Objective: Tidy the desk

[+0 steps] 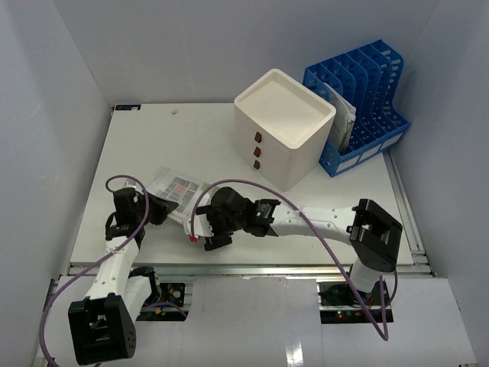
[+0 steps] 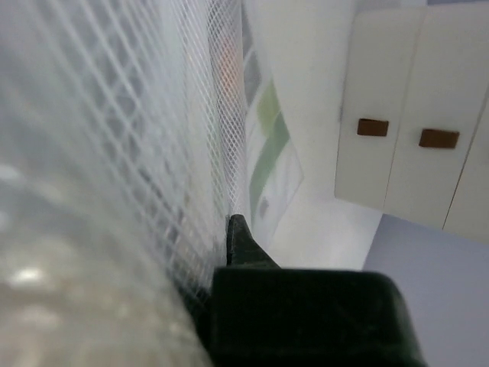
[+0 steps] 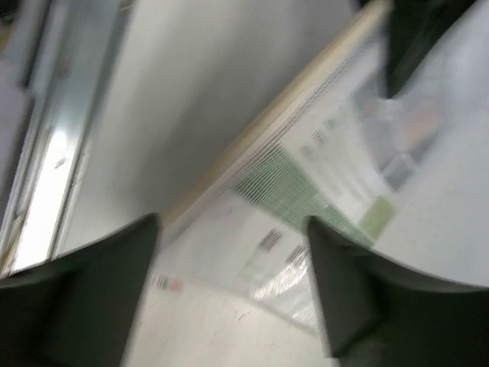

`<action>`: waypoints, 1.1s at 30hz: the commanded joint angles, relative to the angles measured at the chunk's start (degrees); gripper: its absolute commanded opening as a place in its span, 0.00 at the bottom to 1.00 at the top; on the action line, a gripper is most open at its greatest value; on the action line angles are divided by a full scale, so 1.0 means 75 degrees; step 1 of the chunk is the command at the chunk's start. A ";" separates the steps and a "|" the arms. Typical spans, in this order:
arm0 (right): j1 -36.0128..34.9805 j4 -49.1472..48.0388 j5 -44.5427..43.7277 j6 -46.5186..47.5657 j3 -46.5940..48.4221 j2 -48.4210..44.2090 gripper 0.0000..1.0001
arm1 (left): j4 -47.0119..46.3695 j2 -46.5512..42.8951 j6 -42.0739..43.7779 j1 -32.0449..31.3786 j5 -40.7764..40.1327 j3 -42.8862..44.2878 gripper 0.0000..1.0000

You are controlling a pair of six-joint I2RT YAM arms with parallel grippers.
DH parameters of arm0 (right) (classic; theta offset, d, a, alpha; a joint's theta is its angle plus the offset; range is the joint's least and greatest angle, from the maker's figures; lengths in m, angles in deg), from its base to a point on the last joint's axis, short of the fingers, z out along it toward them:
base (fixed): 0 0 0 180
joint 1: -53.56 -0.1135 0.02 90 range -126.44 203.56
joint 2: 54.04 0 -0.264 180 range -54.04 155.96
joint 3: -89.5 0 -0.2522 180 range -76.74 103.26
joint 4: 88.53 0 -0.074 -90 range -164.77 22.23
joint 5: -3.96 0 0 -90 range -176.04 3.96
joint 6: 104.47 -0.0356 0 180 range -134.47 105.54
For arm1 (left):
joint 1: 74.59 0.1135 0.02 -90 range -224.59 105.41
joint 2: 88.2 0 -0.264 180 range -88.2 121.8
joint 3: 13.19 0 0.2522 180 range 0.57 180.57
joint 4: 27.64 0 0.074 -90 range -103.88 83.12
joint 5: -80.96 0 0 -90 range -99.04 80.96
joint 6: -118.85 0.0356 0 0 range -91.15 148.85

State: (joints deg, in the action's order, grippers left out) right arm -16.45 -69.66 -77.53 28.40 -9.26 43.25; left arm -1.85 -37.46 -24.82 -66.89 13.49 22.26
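On the white desk (image 1: 145,145), which spreads under everything, the left claw (image 1: 153,208) seems to pinch the left edge of the mesh folder (image 1: 177,187). The right claw (image 1: 205,233) stands wide open at the folder's near corner and holds nothing. I think it should close deep on that edge before any lift. Then the folder should travel level, around the drawer box (image 1: 284,126), toward the file rack (image 1: 367,92).

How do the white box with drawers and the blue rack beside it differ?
The drawer box is white, solid-walled, with three brown handles; the file rack is blue, slotted and open-topped. The rack holds papers; the box's drawers look shut. Both stand on the desk, side by side.
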 commanded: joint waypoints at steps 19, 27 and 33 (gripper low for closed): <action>0.3689 0.1136 0.1749 -0.3323 0.2528 -0.2280 0.90 | -0.4283 -0.1816 0.5454 -0.1189 0.6200 0.0988 0.00; 0.4027 0.1933 0.5083 -0.2411 0.2488 -0.2471 0.90 | -0.5359 -0.1585 0.4889 -0.1379 0.6350 0.1152 0.00; 0.4132 0.3219 0.6753 -0.0539 0.2503 -0.2624 0.98 | -0.5909 -0.1444 0.4493 -0.1379 0.6473 0.1273 0.00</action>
State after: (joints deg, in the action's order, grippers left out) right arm 14.06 -52.92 -41.12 13.04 9.61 25.51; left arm -39.48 -48.46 11.01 -77.03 60.24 28.72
